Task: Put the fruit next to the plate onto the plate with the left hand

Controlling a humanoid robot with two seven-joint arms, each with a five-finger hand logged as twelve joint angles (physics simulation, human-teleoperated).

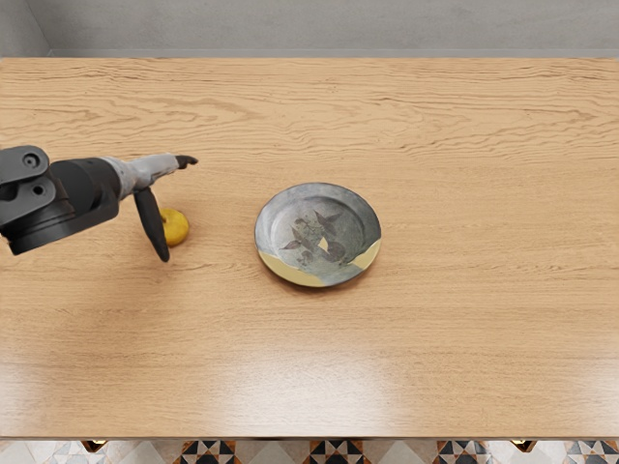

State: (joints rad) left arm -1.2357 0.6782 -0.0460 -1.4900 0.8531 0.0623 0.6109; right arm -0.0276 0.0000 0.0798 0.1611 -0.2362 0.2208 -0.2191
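Bearing a plate (318, 235), the wood-grain table (435, 338) meets a grey wall (329, 24).

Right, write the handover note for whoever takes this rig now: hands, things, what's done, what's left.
Left hand: open, fingers spread, one dark finger hanging in front of the small round yellow fruit; no grasp visible.
Right hand: not in view.
Things: the fruit lies on the light wooden table, left of the round grey plate and apart from it. The plate holds no fruit.
Done: the hand is at the fruit, nothing more.
Left: grasp the fruit, lift it, carry it right, set it on the plate.
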